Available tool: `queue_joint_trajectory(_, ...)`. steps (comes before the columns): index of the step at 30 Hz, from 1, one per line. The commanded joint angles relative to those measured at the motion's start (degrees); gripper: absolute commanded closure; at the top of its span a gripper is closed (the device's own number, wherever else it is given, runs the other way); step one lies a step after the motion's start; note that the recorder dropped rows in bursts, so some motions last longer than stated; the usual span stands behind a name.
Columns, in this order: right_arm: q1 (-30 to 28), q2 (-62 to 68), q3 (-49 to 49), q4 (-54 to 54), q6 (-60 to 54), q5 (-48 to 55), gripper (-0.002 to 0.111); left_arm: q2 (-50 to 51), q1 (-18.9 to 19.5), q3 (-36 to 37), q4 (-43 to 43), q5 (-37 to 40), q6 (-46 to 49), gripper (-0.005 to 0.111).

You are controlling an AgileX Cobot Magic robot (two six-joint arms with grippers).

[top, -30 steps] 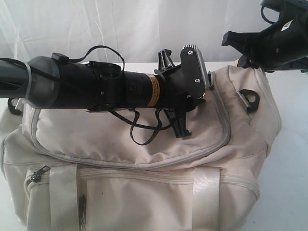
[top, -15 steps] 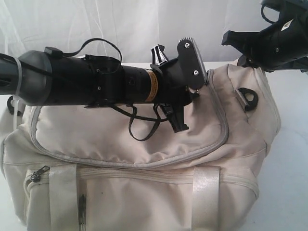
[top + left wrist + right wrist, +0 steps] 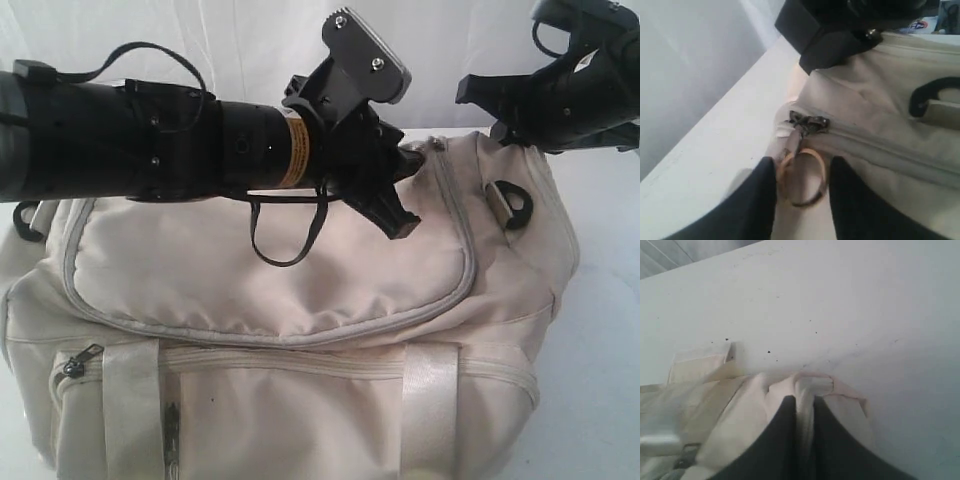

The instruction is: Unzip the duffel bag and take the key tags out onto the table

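On the table (image 3: 610,330) sits the duffel bag (image 3: 300,270) — zipped, contents hidden.

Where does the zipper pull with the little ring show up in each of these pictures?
Exterior view: zipper pull at the top edge of the duffel bag, right of centre.
Left wrist view: mid-picture, its ring inside the open left gripper.
Right wrist view: not in it.
Shared landmark: the cream duffel bag.
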Motion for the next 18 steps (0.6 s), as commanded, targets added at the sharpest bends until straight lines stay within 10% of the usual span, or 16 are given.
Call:
queue_joint_trajectory(1, -0.68, 0.06, -0.70, -1.36, -0.95, -4.97, 0.108, -2.54, 0.08, 0.80, 13.84, -8.33, -15.31, 0.098)
queue_joint_trajectory(7, -0.68, 0.06, -0.70, -1.36, -0.95, -5.07, 0.108, -2.54, 0.08, 0.70, 21.75, -18.45, -22.96, 0.098)
queue_joint_trajectory(12, -0.68, -1.36, -0.70, -1.36, -4.53, -3.76, 0.108, -2.54, 0.08, 0.70, 28.35, -11.03, -22.96, 0.097)
queue_joint_trajectory(18, -0.68, -3.47, -0.70, -1.16, -6.39, -3.85, 0.108, -2.27, 0.08, 0.82, 28.63, -0.95, -14.08, 0.053)
